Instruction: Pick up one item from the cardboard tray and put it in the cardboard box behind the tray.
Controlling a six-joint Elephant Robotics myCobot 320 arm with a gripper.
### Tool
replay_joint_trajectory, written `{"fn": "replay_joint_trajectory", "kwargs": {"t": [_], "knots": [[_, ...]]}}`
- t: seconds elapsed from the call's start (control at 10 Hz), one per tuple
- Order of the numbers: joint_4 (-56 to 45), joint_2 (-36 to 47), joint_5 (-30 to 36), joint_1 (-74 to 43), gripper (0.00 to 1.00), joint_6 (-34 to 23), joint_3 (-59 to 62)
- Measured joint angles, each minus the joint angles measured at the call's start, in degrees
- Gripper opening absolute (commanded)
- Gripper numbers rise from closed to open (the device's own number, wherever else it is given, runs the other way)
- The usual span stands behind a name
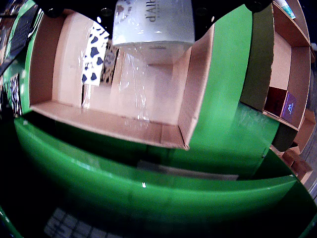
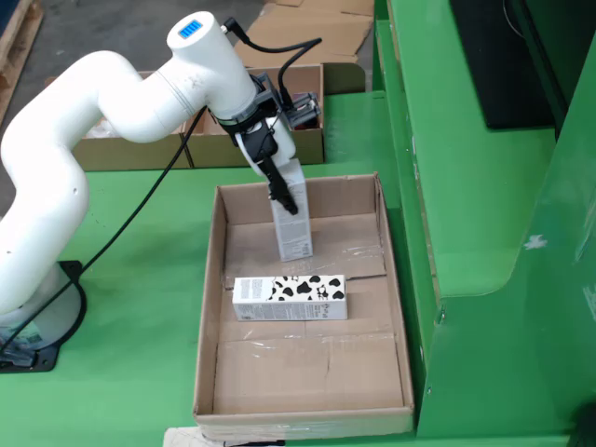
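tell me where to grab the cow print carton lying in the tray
The cow print carton lies flat on its long side across the cardboard tray, clear of the walls. I would come straight down from above and close the hand across its narrow width near the middle, where the two long faces are free and the weight should balance.

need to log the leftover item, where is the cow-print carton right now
In the fixed view the cow-print carton lies on its side across the middle of the cardboard tray, just in front of the upright carton that the gripper holds.
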Motion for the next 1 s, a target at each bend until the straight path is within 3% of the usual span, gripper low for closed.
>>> {"fn": "replay_joint_trajectory", "kwargs": {"t": [0.1,0.2,0.3,0.4,0.6,0.8,1.0], "knots": [[1.8,-0.4,-0.5,0.0,0.0,-1.7,1.5],[9.4,-3.9,-5.5,4.0,0.0,-6.8,9.0],[23.7,-4.0,-19.5,6.2,0.0,-11.0,11.8],[27.1,-4.0,-22.9,6.2,0.0,-11.2,11.8],[31.5,-1.0,-23.4,9.8,0.0,-10.5,11.8],[35.8,5.0,-23.8,13.5,0.0,-14.7,11.9],[35.8,4.9,-23.5,16.0,0.0,-16.3,11.9]]}}
